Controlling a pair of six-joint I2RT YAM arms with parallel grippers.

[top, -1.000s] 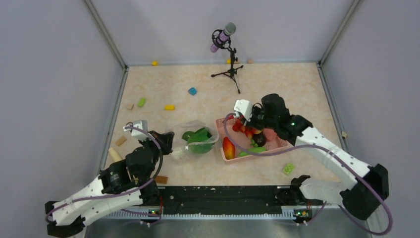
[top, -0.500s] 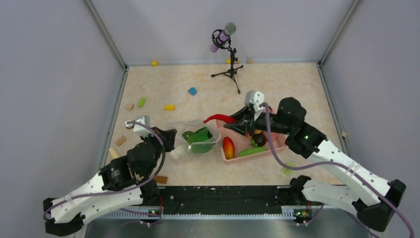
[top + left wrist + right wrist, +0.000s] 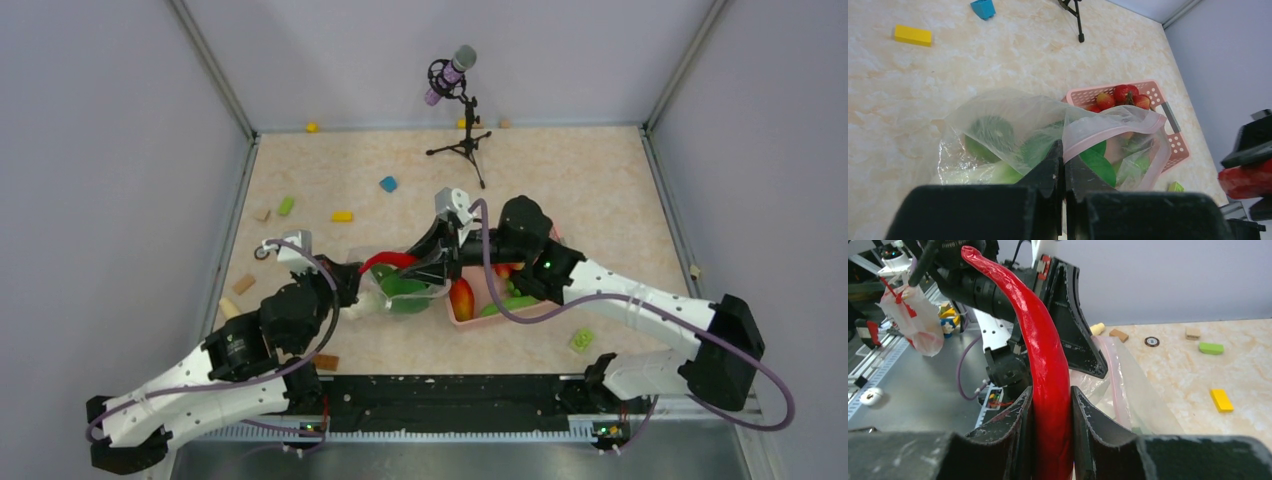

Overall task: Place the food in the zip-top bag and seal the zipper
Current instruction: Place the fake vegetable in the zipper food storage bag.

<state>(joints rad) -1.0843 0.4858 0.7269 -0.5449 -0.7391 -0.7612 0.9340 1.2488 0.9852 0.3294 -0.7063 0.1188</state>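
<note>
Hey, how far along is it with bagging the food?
Done: green pieces sit in the bag. In hand: the left hand pinches the bag's mouth while the right hand holds a red chilli over it. Left: berries and mango in the basket, then the zipper.

The chilli point(image 3: 1048, 365) was glossy red. The zip-top bag point(image 3: 998, 107) was clear, and its zipper point(image 3: 1113, 134) looked pale pink. The food point(image 3: 993, 132) inside it was green. The basket point(image 3: 1175, 142) was pink with a pattern of small round holes, and the berries point(image 3: 1123, 92) were red. The table point(image 3: 998, 55) was beige with a marble pattern. One block point(image 3: 913, 35) was yellow, another block point(image 3: 983, 8) blue.
</note>
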